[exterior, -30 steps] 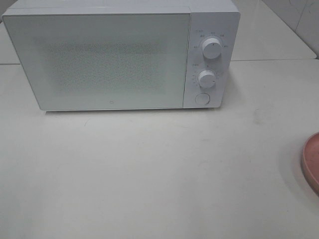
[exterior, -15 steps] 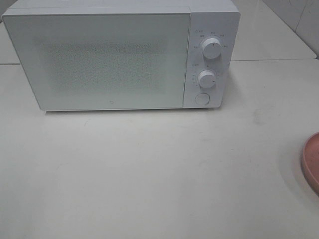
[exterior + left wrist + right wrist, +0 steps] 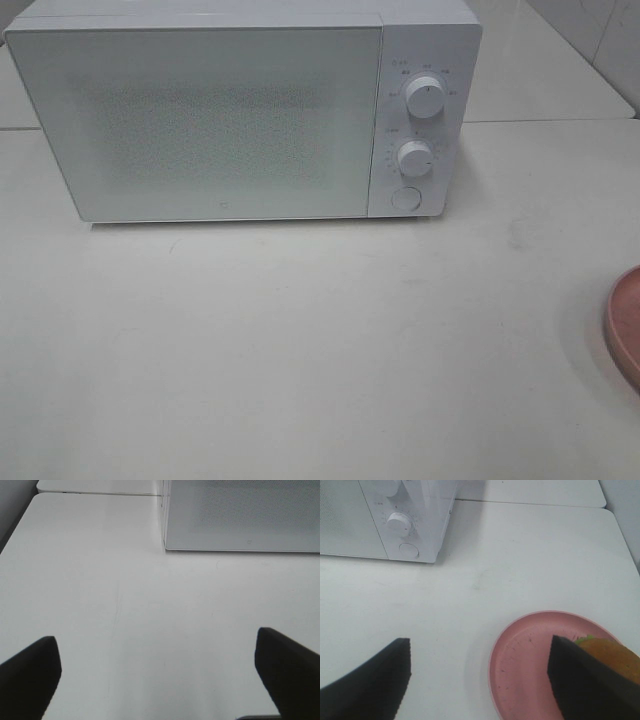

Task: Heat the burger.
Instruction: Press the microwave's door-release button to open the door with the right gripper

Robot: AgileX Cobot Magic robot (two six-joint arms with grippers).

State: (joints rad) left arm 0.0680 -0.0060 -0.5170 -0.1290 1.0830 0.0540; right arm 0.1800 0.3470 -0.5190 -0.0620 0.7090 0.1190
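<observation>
The burger shows only in the right wrist view, as a golden-brown bun with a bit of green lettuce on the pink plate, partly hidden behind one dark finger. My right gripper hangs open above the table, one finger over the plate's burger side, holding nothing. The left gripper is wide open over bare table in front of the white microwave. Neither gripper appears in the exterior high view. The microwave has its door closed.
The microwave's two knobs and round button sit on its right panel. Only the plate's rim shows at the right edge of the exterior high view. A white table stretches in front.
</observation>
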